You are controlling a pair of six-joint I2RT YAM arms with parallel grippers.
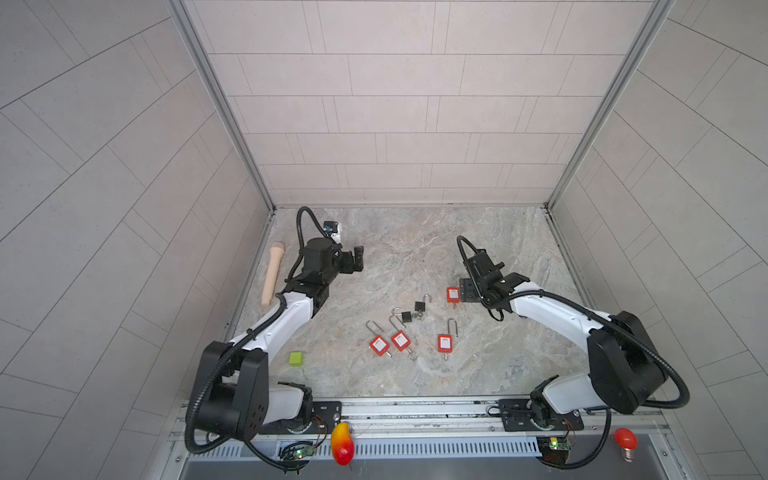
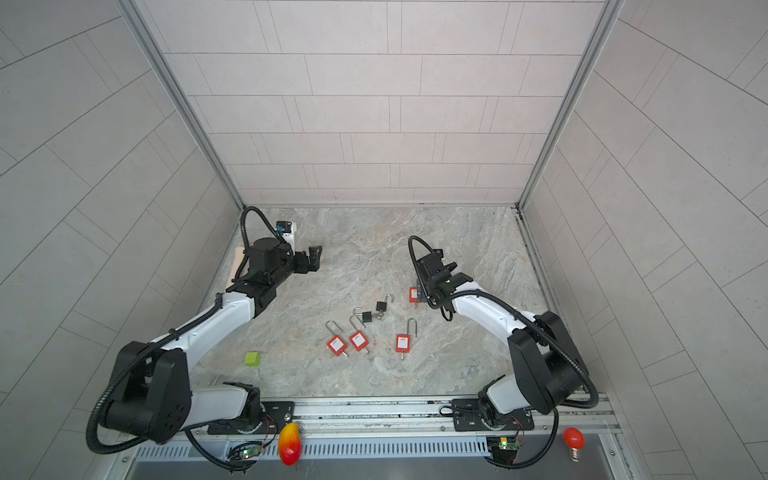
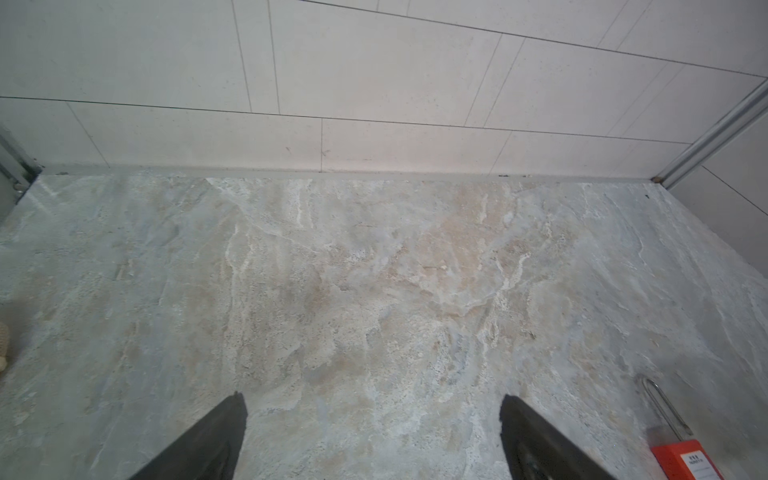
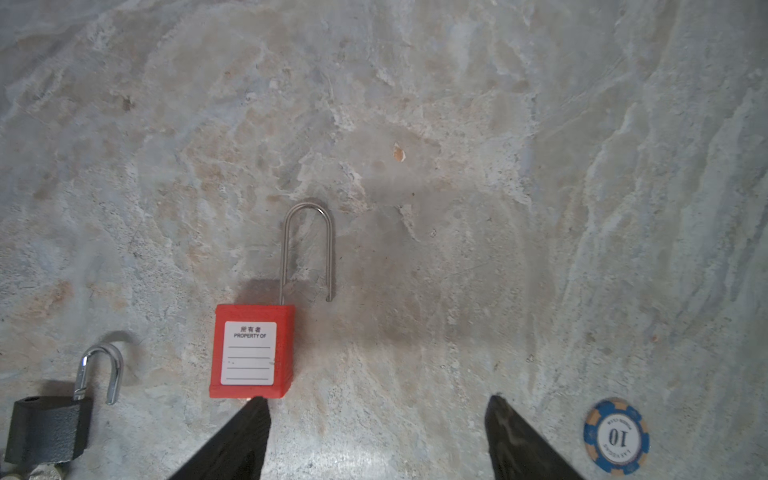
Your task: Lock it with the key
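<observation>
Red padlock (image 4: 251,351) on the desk (image 1: 415,249), two o'clock of the other locks (image 1: 401,340), shackle open. Right gripper (image 4: 376,415) beside it, left gripper (image 3: 372,415) apart, both wide, empty. Rigid, likely slick; pinch body sides.

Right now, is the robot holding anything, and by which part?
Nothing is held. The left gripper and right gripper are both open and empty; the red padlock lies by the right one, not between its jaws.
</observation>
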